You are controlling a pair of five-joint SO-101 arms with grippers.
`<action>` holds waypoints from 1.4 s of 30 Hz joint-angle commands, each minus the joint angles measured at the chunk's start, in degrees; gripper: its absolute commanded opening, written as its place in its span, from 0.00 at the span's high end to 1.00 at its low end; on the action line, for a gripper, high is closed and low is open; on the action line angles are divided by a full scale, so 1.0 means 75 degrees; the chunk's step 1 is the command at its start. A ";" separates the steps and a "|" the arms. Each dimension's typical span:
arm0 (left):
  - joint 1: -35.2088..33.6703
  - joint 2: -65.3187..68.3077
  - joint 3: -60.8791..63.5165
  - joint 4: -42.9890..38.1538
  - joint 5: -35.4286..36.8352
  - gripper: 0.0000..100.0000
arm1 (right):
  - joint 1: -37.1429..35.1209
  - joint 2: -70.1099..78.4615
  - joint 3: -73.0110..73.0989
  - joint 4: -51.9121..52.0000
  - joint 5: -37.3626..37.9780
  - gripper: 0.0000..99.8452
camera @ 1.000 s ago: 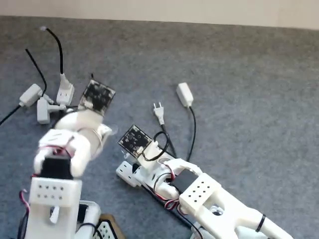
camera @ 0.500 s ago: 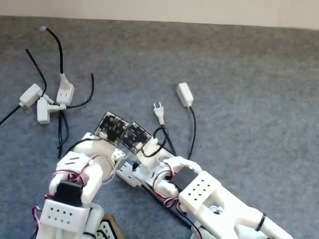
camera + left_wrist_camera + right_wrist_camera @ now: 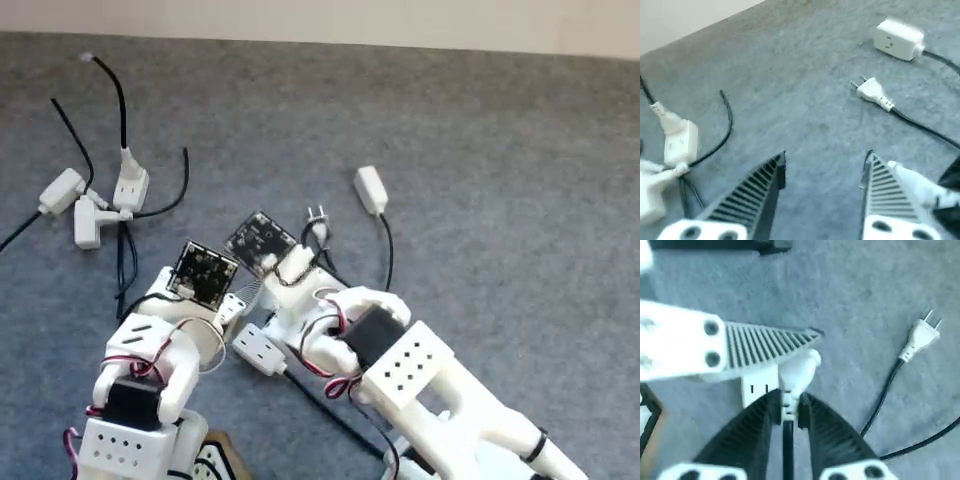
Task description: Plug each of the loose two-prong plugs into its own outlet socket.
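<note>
Left hand (image 3: 822, 167) gapes wide (arms close together), right hand (image 3: 788, 402) pinched shut.

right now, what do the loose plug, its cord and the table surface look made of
The loose plug: moulded white plastic, matte, with bare metal prongs. Its cord: black flexible rubber or vinyl jacket, lying curved. The table surface: grey carpet or felt, by its fuzzy texture.

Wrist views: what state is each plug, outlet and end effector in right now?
Left end effector: open, empty.
Right end effector: shut on held white two-prong plug.
Held white two-prong plug: black cord trailing back, prongs hidden.
Loose white two-prong plug: unplugged, lying flat.
White rectangular outlet block: slots empty.
Seated white plug: pushed into its small white outlet block.
</note>
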 commanded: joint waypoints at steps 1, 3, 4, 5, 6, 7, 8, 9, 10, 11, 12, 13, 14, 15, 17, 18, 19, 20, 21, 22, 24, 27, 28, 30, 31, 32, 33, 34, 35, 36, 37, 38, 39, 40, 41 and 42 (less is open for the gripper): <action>0.0193 -0.0018 0.0006 -0.0035 0.0000 0.73 | -0.0064 -0.0123 -0.0967 0.0135 0.0070 0.99; 0.0334 -0.0006 0.0018 -0.0035 0.0000 0.73 | -0.0064 -0.0123 -0.1014 0.0135 0.0070 0.99; 0.0440 -0.0006 0.0076 -0.0023 0.0000 0.73 | -0.0064 -0.0123 -0.1026 0.0135 0.0070 0.99; 0.0533 -0.0006 0.0111 -0.0023 0.0000 0.73 | -0.0064 -0.0123 -0.1037 0.0135 0.0070 0.99; 0.0568 -0.0006 0.0135 -0.0023 0.0000 0.73 | -0.0053 -0.0123 -0.1037 0.0135 0.0070 0.99; 0.0568 -0.0006 0.0135 -0.0023 0.0000 0.73 | -0.0053 -0.0123 -0.1037 0.0135 0.0094 0.99; 0.0545 -0.0006 0.0135 -0.0023 0.0000 0.73 | -0.0053 -0.0123 -0.1014 0.0135 0.0105 0.99; 0.0533 -0.0006 0.0100 -0.0035 0.0000 0.73 | -0.0053 -0.0123 -0.0979 0.0135 0.0117 0.99; 0.0510 -0.0041 0.0088 -0.0035 0.0000 0.73 | -0.0041 -0.0123 -0.0967 0.0135 0.0117 0.99; 0.0393 -0.0076 0.0088 -0.0035 0.0000 0.73 | 0.0018 -0.0100 -0.0944 0.0158 0.0129 0.99; 0.0240 -0.0076 0.0053 -0.0070 0.0000 0.73 | 0.0182 -0.0041 -0.0885 0.0275 0.0129 0.99; 0.0064 -0.0064 -0.0041 -0.0070 0.0000 0.73 | 0.0346 -0.0041 -0.0768 0.0311 0.0129 0.99; -0.0170 -0.0053 -0.0193 -0.0070 0.0000 0.73 | 0.0486 -0.0041 -0.0674 0.0322 0.0129 0.99; -0.0416 -0.0018 -0.0381 -0.0070 0.0000 0.73 | 0.0604 -0.0041 -0.0592 0.0346 0.0141 0.99; -0.0803 -0.0006 -0.0791 -0.0047 0.0000 0.73 | 0.0709 -0.0041 -0.0510 0.0475 0.0141 0.99; -0.0990 0.0006 -0.1037 -0.0035 0.0000 0.73 | 0.0721 -0.0029 -0.0533 0.0627 0.0141 0.99; -0.1225 0.0029 -0.1319 0.0000 0.0000 0.73 | 0.0721 -0.0029 -0.0557 0.0838 0.0176 0.99; -0.1495 0.0100 -0.1612 0.0105 0.0000 0.73 | 0.0709 -0.0029 -0.0580 0.1061 0.0176 0.99; -0.1729 0.0287 -0.1963 0.0211 0.0000 0.73 | 0.0697 -0.0029 -0.0604 0.1190 0.0164 0.99; -0.1940 0.0580 -0.2362 0.0316 0.0000 0.73 | 0.0697 -0.0029 -0.0697 0.1272 0.0176 0.99; -0.2374 0.1541 -0.3194 0.0387 0.0000 0.73 | 0.0697 -0.0018 -0.0791 0.1295 0.0152 0.99; -0.3042 0.3604 -0.4683 0.0410 0.0047 0.73 | 0.0568 0.0205 -0.0955 0.1635 0.0035 0.99; -0.3276 0.4378 -0.5245 0.0445 0.0082 0.73 | 0.0510 0.0381 -0.1143 0.1752 -0.0164 0.99; -0.3780 0.5949 -0.6476 0.0668 0.0363 0.73 | 0.0510 0.0944 -0.1541 0.1999 -0.0598 0.99; -0.4015 0.6734 -0.7133 0.0867 0.0434 0.73 | 0.0522 0.1272 -0.1823 0.2116 -0.0797 0.99; -0.4249 0.7519 -0.7859 0.1102 0.0457 0.73 | 0.0522 0.1635 -0.2127 0.2292 -0.1043 0.99; -0.4507 0.8270 -0.8598 0.1325 0.0457 0.73 | 0.0498 0.2034 -0.2444 0.2573 -0.1325 0.99; -0.4741 0.8985 -0.9289 0.1571 0.0469 0.73 | 0.0475 0.2432 -0.2819 0.2913 -0.1629 0.99; -0.4952 0.9676 -1.0016 0.1793 0.0469 0.73 | 0.0393 0.2819 -0.3241 0.3264 -0.2016 0.99; -0.5152 1.0356 -1.0755 0.1981 0.0469 0.73 | 0.0275 0.3194 -0.3640 0.3581 -0.2473 0.99; -0.5374 1.0989 -1.1446 0.2145 0.0469 0.73 | 0.0135 0.3546 -0.4038 0.3874 -0.3001 0.99; -0.5538 1.1622 -1.2126 0.2286 0.0469 0.73 | -0.0053 0.3839 -0.4401 0.4097 -0.3692 0.99; -0.5703 1.2232 -1.2829 0.2415 0.0469 0.73 | -0.0252 0.4108 -0.4753 0.4331 -0.4407 0.99; -0.5843 1.2794 -1.3486 0.2555 0.0469 0.73 | -0.0428 0.4296 -0.5070 0.4530 -0.4993 0.99; -0.5949 1.3368 -1.4154 0.2731 0.0469 0.73 | -0.0557 0.4437 -0.5363 0.4659 -0.5486 0.99; -0.6054 1.3896 -1.4787 0.2930 0.0469 0.73 | -0.0686 0.4542 -0.5597 0.4741 -0.5826 0.99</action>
